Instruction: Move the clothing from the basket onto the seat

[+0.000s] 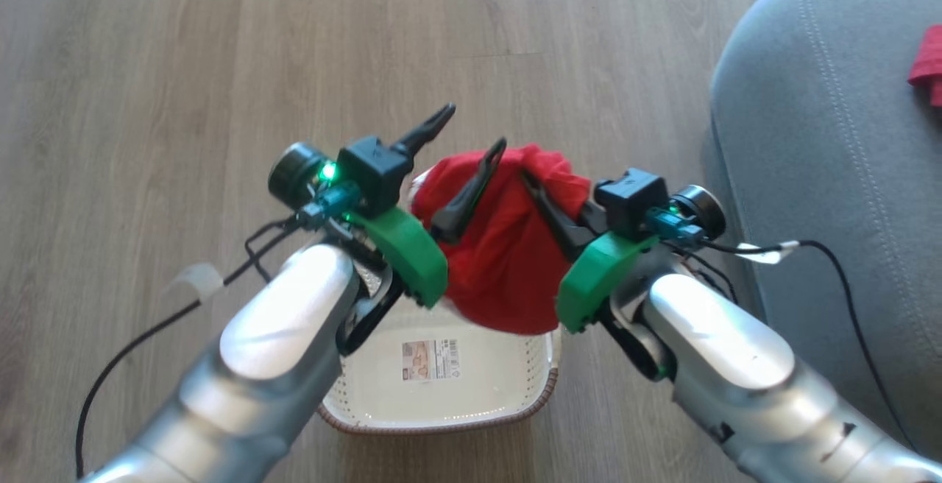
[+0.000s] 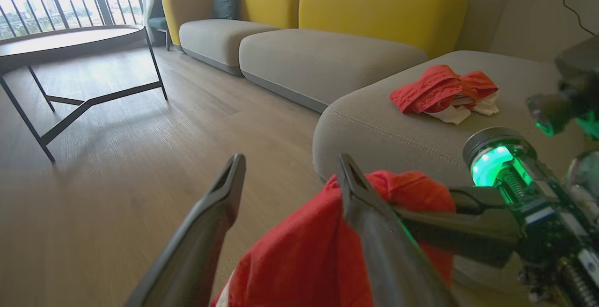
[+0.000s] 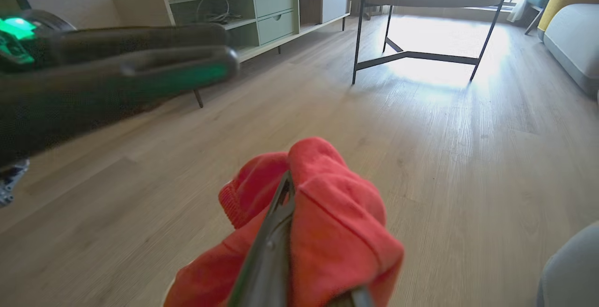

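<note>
**A:** Where was the clothing found, and how were the pincers set?

**B:** One red garment (image 1: 508, 269) was held above the basket (image 1: 441, 424). It was bunched at its top in the right pincer (image 1: 528, 176), which was clenched on a fold of it. The left pincer (image 1: 475, 128) was spread wide. One of its fingers was laid against the cloth, but nothing was squeezed by it. A second garment (image 2: 440, 89), red and white, was seen lying on the seat (image 1: 824, 137).

**A:** Was anything left in the basket?

**B:** The near part of its bottom was seen bare apart from a label (image 1: 430, 359). The far part was hidden by the hanging cloth.

**A:** On which relation was the coming move judged to turn?

**B:** The seat was placed to the robot's right of the held garment, near the basket, on the wooden floor (image 1: 184, 63). The right arm was the nearer one, and the cloth was gripped by that same arm. The garment was hung long downward from the pinch, with its lower edge over the basket. A carry to the right by that arm alone was therefore judged likely. It was also judged that the left finger would have to be drawn off the fabric first, lest the cloth be dragged.
</note>
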### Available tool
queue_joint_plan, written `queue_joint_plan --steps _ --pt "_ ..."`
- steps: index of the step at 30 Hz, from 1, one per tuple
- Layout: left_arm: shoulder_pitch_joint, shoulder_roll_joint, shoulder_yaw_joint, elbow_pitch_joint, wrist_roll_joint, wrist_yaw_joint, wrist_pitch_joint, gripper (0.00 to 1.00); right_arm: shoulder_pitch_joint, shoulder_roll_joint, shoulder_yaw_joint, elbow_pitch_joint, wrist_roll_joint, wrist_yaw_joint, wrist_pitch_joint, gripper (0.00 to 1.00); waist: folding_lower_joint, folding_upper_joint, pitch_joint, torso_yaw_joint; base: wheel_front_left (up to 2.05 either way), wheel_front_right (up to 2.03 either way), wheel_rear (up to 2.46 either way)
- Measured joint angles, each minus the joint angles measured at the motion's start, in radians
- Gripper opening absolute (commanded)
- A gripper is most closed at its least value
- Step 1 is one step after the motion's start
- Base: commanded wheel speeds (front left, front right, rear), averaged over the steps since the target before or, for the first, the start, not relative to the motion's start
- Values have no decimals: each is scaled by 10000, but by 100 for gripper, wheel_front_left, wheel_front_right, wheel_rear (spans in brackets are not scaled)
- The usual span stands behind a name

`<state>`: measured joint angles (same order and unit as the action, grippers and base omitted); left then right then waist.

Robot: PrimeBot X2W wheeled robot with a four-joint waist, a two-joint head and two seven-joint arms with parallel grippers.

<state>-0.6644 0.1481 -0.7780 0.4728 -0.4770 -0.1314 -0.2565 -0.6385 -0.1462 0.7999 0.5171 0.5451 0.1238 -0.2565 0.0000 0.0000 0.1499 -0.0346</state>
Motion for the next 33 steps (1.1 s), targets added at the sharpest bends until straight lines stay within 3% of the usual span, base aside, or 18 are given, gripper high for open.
queue_joint_plan --steps 14,33 --pt "1259 619 -504 -775 -291 0 -2 100 1158 -403 -1599 -941 -268 0 2 0 0 0 -443 -1341 0 0 0" --pt "1878 932 -865 -1868 -734 0 0 100 2347 -485 -3179 -2073 -692 0 2 0 -1 0 -1028 -4588 0 0 0"
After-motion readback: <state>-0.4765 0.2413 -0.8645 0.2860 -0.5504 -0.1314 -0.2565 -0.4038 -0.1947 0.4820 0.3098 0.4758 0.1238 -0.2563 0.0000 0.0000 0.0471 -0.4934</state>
